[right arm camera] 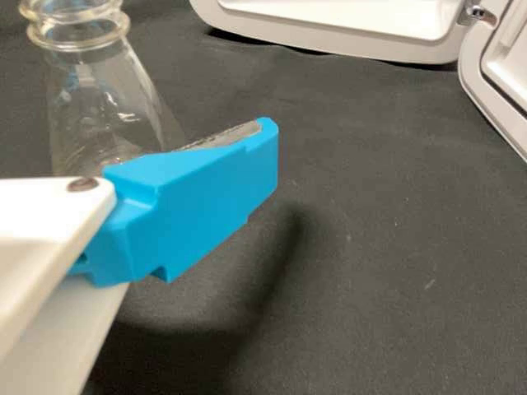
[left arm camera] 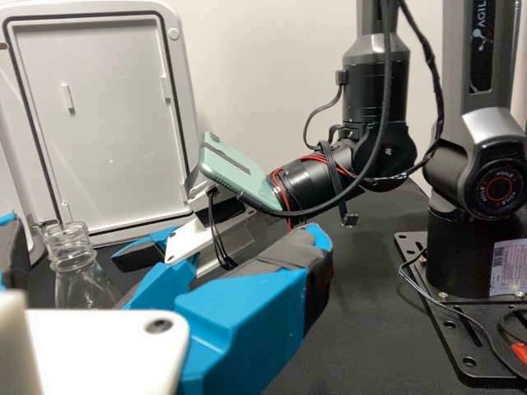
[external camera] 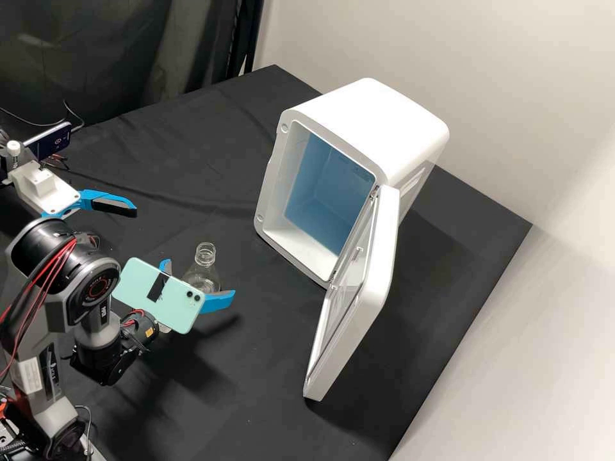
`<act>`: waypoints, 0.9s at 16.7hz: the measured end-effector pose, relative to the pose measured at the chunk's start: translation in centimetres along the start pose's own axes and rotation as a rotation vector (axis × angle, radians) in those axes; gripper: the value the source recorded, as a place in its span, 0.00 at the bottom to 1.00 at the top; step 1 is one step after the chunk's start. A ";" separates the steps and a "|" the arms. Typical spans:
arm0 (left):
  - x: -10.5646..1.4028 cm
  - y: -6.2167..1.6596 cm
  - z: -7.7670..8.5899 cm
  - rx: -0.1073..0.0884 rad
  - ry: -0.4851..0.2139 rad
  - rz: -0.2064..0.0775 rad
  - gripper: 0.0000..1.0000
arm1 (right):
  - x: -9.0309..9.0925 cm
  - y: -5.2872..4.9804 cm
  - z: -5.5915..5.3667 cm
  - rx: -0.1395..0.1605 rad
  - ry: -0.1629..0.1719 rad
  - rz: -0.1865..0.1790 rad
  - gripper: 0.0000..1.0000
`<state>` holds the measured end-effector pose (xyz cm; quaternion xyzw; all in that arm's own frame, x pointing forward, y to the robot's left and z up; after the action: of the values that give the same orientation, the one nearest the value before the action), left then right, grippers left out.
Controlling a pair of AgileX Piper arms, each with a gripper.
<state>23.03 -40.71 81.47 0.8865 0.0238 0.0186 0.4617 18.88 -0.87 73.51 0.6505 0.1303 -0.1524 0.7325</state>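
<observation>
A clear, uncapped glass bottle (external camera: 204, 272) (left arm camera: 74, 276) (right arm camera: 90, 99) stands upright on the black bench. My right gripper (external camera: 200, 282) is open, with one blue finger (right arm camera: 198, 189) on each side of the bottle's lower part; I cannot tell whether they touch it. My left gripper (external camera: 118, 205) (left arm camera: 160, 271) is open and holds nothing, hanging above the bench farther back and to the left of the bottle. A small white fridge (external camera: 371, 121) with a blue inside stands to the right, its door (external camera: 359, 288) (left arm camera: 99, 123) swung wide open.
A mint green phone (external camera: 163, 294) (left arm camera: 235, 169) is fixed to the right arm's wrist. A dark phone (external camera: 51, 137) sits at the back left. An arm base (left arm camera: 478, 247) stands on the bench. The bench's right edge (external camera: 474, 333) runs close past the fridge.
</observation>
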 end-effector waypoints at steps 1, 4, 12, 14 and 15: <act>0.0 0.00 0.0 -0.002 0.003 0.001 1.00 | 0.0 -0.1 0.0 0.001 -0.002 -0.005 1.00; 0.0 -0.01 0.1 -0.002 0.001 0.000 1.00 | 0.1 -0.3 0.1 -0.010 -0.012 -0.014 1.00; 0.0 -0.04 0.3 -0.002 -0.006 -0.001 1.00 | 0.4 -0.3 0.4 -0.004 -0.027 -0.011 1.00; 0.0 -0.04 0.3 -0.003 -0.004 0.000 1.00 | 0.4 -0.1 0.6 0.000 -0.037 -0.003 1.00; 0.0 -0.04 0.3 -0.003 -0.005 0.000 1.00 | 0.4 0.0 0.7 0.003 -0.042 0.001 0.00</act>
<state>23.07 -40.90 81.28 0.8859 0.0228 0.0164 0.4631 19.21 -1.57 73.41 0.6482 0.1144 -0.1657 0.7344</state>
